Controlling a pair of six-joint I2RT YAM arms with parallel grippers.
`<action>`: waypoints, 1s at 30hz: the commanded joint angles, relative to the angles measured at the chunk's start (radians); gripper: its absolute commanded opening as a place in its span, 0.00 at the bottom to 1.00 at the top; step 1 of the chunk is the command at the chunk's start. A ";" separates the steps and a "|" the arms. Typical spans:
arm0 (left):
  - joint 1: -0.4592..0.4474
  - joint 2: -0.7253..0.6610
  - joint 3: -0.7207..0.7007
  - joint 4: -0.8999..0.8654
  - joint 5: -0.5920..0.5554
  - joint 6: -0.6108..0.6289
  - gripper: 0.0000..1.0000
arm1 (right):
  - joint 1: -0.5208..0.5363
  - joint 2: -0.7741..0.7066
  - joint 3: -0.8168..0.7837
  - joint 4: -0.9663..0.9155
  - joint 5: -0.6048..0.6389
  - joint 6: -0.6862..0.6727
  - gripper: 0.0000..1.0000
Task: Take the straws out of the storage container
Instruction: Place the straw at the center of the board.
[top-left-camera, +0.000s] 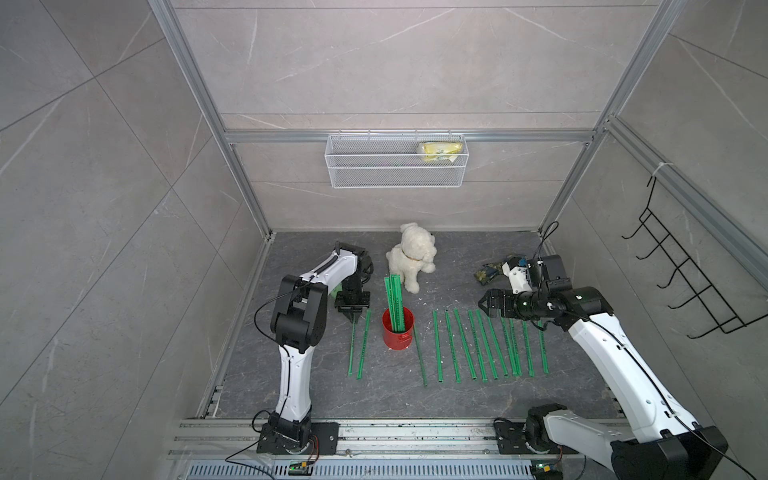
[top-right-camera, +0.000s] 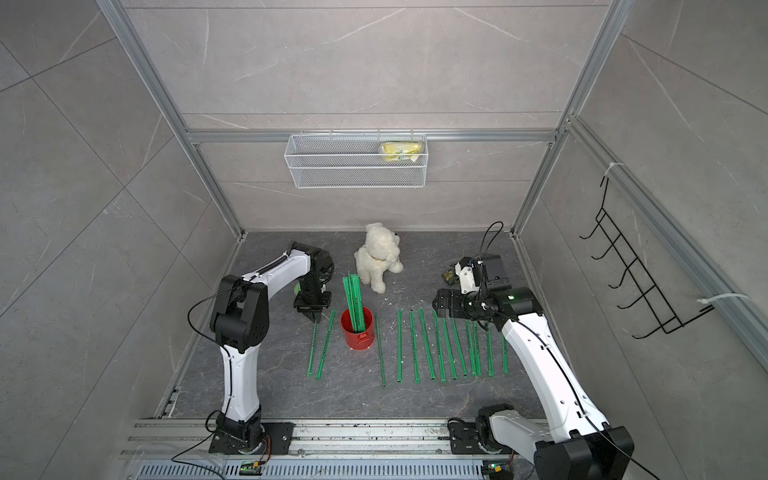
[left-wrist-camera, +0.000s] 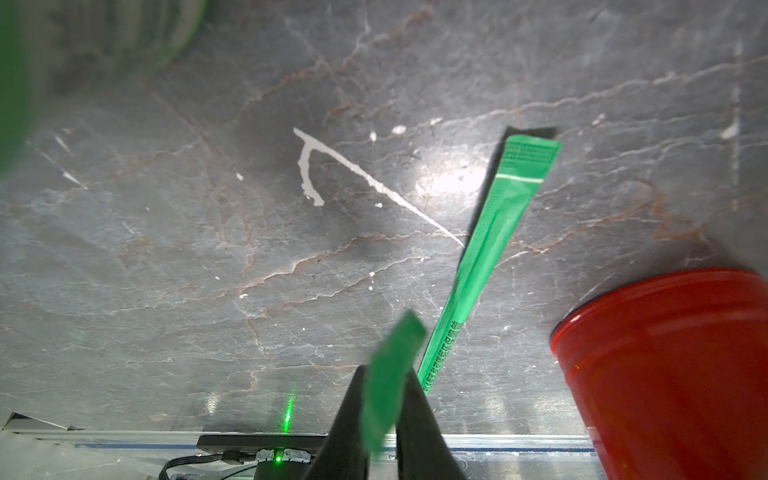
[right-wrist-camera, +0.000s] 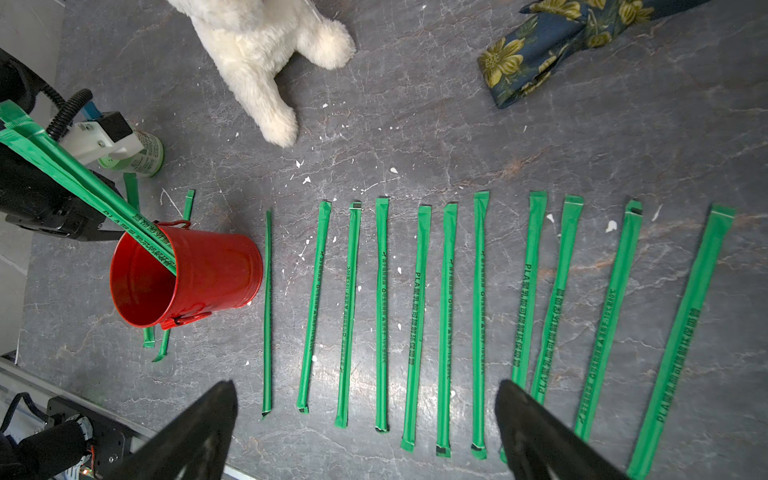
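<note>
My right gripper (right-wrist-camera: 365, 386) is spread wide with nothing between its fingers. It hovers above a row of eleven long, thin, bright-green wrapped straws (right-wrist-camera: 419, 311) lying flat, side by side, on the dark grey marble-look tabletop (right-wrist-camera: 436, 104). Several wrappers read "PLA" followed by Chinese characters; the other print is too small to read. The row starts just beside the small red cylindrical metal storage container (top-left-camera: 398, 338), which stands upright. A few straws lean inside it and stick out well above the rim. On the can's other side two more straws lie flat. The far end of the outer one sits between the fingers of my left gripper (left-wrist-camera: 386, 374), which are nearly closed and touch it on both sides; whether it is truly pinched I cannot tell. Beyond that gripper is a small green-lidded jar (right-wrist-camera: 141, 158), label unreadable. Farther back are a white plush dog (top-left-camera: 411, 259) and a dark floral cloth (right-wrist-camera: 540, 54). On the far wall a white wire mesh basket (top-left-camera: 374, 174) holds a yellow packet (top-left-camera: 440, 151).
</note>
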 joint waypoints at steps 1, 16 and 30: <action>0.005 0.008 -0.012 -0.010 0.025 0.019 0.17 | 0.007 0.007 0.005 0.004 0.003 0.005 1.00; 0.006 -0.012 -0.036 0.001 0.018 0.009 0.30 | 0.008 0.007 0.009 0.005 -0.001 0.007 1.00; -0.042 -0.569 -0.170 0.313 0.119 -0.139 0.35 | 0.012 0.009 0.018 0.024 -0.015 0.026 1.00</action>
